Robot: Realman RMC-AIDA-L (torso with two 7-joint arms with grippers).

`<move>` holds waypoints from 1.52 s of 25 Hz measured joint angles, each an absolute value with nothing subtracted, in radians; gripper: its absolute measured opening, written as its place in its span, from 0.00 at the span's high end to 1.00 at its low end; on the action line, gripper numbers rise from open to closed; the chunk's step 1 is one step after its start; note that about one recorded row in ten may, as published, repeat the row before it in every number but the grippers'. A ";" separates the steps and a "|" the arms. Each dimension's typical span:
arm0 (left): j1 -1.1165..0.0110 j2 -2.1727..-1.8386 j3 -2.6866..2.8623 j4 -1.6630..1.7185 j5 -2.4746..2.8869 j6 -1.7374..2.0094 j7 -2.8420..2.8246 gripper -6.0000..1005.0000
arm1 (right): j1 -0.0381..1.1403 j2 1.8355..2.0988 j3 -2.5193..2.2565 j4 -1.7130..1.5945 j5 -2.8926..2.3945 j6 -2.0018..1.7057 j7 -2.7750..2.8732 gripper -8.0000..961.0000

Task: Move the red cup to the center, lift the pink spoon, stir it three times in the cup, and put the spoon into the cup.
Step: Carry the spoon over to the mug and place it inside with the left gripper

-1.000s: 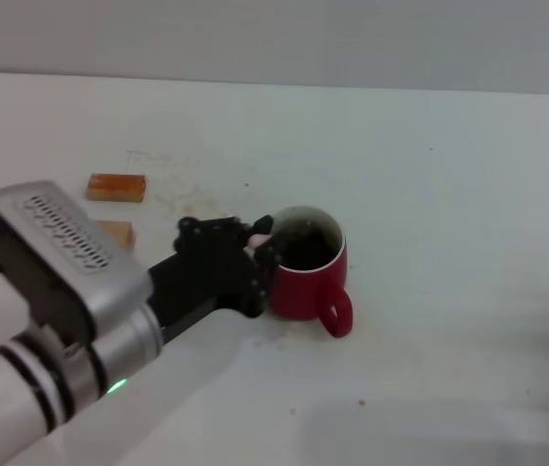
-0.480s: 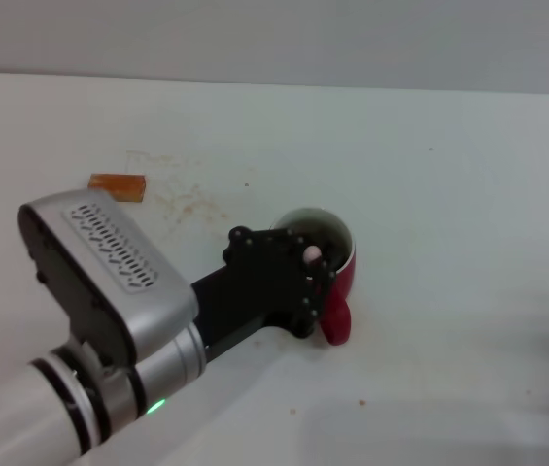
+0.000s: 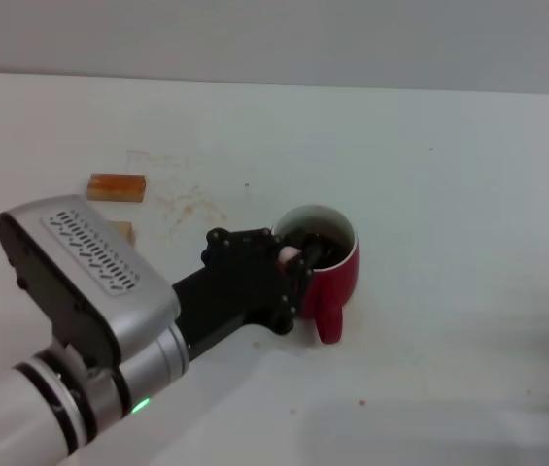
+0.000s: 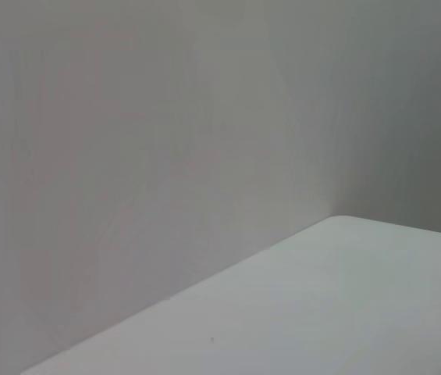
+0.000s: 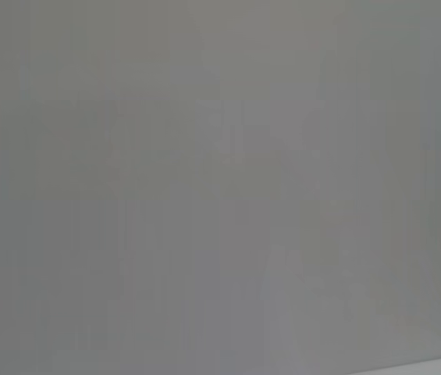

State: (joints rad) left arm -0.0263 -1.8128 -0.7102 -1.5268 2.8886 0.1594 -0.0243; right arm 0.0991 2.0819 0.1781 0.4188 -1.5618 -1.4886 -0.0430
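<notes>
Head view: the red cup [image 3: 330, 267] is seen upright on the white table [image 3: 449, 194], a little below the middle of the picture. Its opening faces up, a white inner wall is shown, and dark liquid lies inside. Its loop handle is turned toward the robot, at the near lower side of the body.

The left gripper [image 3: 293, 264] is reached in from the lower left and is placed at the cup's left rim. It is closed on the pink spoon [image 3: 288, 255], of which only a small pale pink end is visible between the black fingers. The rest of the spoon is hidden by the gripper and the cup wall, so its long axis cannot be fixed with certainty; a dark slanted shape is seen running from the pink end down into the liquid toward the right, which may be the spoon's lower part.

Two orange-tan blocks are seen on the table to the left: one orange block [image 3: 117, 186] lies well apart from the cup, and a second tan block [image 3: 122, 231] is partly covered by the arm's silver housing.

Only grey wall and a table edge are shown by the left wrist view, and a plain grey surface by the right wrist view. The right gripper is not seen anywhere.
</notes>
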 joint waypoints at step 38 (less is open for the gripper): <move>-0.122 -1.872 -0.744 -1.459 2.889 0.122 0.032 0.85 | 0.093 2.083 0.172 0.419 -1.563 -1.483 -0.043 0.99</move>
State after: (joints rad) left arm -0.1224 -1.8720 -0.7439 -1.4590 2.8885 0.1217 0.0320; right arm 0.0927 2.0832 0.1718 0.4188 -1.5632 -1.4832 -0.0430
